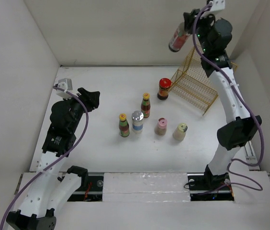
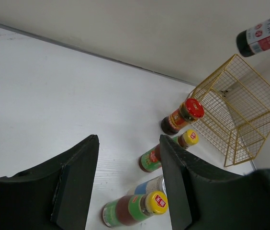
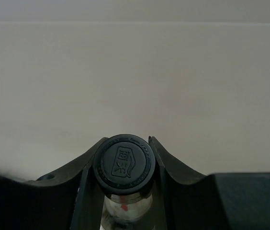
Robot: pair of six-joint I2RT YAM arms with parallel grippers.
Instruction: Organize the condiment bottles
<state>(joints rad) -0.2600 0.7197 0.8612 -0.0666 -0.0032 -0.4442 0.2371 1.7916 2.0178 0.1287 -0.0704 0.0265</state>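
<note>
My right gripper (image 1: 188,23) is raised high near the back wall, above the basket, and is shut on a black-capped bottle (image 1: 177,39) with a red and white label. Its cap (image 3: 124,164) sits between the jaws of the right gripper (image 3: 125,141); the bottle also shows in the left wrist view (image 2: 264,34). On the table stand a red-capped jar (image 1: 164,88), two yellow-capped bottles (image 1: 145,105) (image 1: 123,125), a silver-capped jar (image 1: 137,121), a pink-capped bottle (image 1: 161,126) and a cream-capped bottle (image 1: 180,131). My left gripper (image 1: 91,98) (image 2: 129,143) is open and empty, left of them.
A yellow wire basket (image 1: 192,81) lies on its side at the back right of the table, just right of the red-capped jar; it also shows in the left wrist view (image 2: 242,110). White walls enclose the table on the left, back and right.
</note>
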